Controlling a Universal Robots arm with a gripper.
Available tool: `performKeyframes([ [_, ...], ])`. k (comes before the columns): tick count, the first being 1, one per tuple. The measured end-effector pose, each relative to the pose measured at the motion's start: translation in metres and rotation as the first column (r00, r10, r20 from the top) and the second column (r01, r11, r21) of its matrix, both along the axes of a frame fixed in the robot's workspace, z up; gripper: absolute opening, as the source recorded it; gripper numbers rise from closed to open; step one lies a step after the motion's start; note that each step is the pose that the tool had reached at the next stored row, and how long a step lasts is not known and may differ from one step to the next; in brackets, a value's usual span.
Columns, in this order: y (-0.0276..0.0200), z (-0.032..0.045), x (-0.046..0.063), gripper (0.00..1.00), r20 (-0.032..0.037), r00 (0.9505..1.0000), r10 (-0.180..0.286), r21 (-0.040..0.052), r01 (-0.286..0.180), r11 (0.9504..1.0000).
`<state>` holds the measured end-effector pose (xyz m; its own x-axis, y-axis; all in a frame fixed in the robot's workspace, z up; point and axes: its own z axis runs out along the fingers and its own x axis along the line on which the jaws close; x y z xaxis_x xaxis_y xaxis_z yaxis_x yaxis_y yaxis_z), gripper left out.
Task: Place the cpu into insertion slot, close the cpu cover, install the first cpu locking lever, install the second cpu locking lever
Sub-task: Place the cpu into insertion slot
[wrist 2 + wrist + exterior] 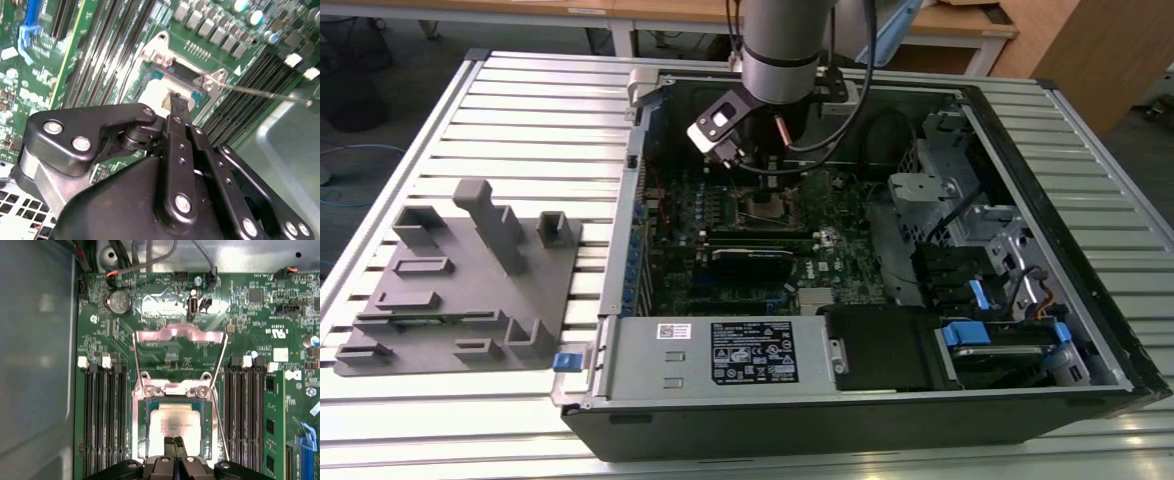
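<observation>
The chip [175, 424] lies flat in the socket [141, 432], square to its metal rim and looking seated. The gripper [174, 444] hangs right over the chip's near edge, its two fingertips [177, 100] drawn together with nothing visible between them. I cannot tell whether they touch the metal top.

The cover [150, 334] stands flipped open beyond the socket on its hinge, so the window frame is clear of the chip. One thin wire lever [220, 427] runs alongside the socket, unlatched.

I judge the chip to be light, stiff and smooth on top, so it is likely to slide under a push. It is best held by two opposite edges, as the contacts under it would bend easily. The cover looks like thin springy sheet metal, best pushed at its free edge.

The green board [250, 340] around the socket is crowded, with rows of long black memory slots [102, 415] on both sides.

In the exterior view the arm [781, 40] drops into the open computer case [624, 260] from the upper middle of the frame. The case lies on a slatted metal table [494, 100]. A grey parts tray [467, 270] sits on the exterior view's left, and wooden desks [961, 20] run along the top edge.
</observation>
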<state>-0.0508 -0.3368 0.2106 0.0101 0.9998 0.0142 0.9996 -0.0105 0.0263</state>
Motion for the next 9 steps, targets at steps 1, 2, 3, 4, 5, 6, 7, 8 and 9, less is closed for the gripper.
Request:
performKeyframes([
  [1,-0.0001,0.0000,0.0023,0.11,-0.0010,1.0000,0.000,-0.0001,0.000,1.0000],
  [2,-0.0002,0.0000,0.0039,0.11,-0.0018,1.0000,0.000,0.0000,0.000,1.0000],
  [3,-0.0003,0.0001,0.0046,0.11,-0.0025,1.0000,0.000,0.0000,0.000,1.0000],
  [4,-0.0003,0.0005,0.0049,0.11,-0.0031,1.0000,0.000,-0.0002,0.000,1.0000],
  [5,-0.0002,0.0016,0.0051,0.11,-0.0032,1.0000,0.000,0.0000,0.000,1.0000],
  [6,-0.0002,0.0033,0.0051,0.11,-0.0032,1.0000,0.000,0.0002,0.000,1.0000],
  [7,-0.0002,0.0054,0.0051,0.11,-0.0032,1.0000,0.000,0.0002,0.000,1.0000],
  [8,-0.0002,0.0075,0.0051,0.11,-0.0032,1.0000,0.000,0.0002,0.000,1.0000],
  [9,-0.0002,0.0086,0.0051,0.11,-0.0033,1.0000,0.000,0.0001,0.000,1.0000],
])
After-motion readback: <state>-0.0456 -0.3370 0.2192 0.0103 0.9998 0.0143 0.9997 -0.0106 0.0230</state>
